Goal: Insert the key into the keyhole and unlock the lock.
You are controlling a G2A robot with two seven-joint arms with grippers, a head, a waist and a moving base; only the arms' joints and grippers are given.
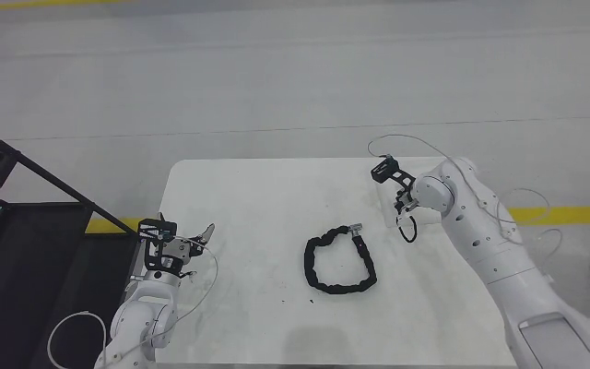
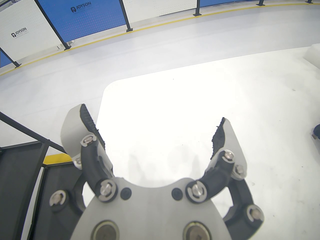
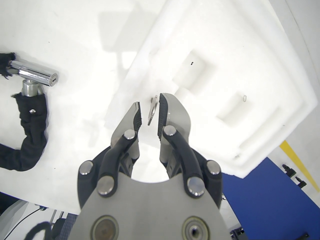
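White table (image 1: 249, 194) on a grey, fenced floor. The chain lock (image 1: 339, 263) lies mid-table, its keyhole (image 3: 53, 78) facing my right gripper (image 3: 149, 102). That gripper's fingers straddle the key (image 3: 152, 111), propped edge-up in the foam tray (image 3: 225, 51) for pinching, not yet clamped. My left gripper (image 2: 152, 113) hangs spread wide by the table's edge, probably to steady the lock.
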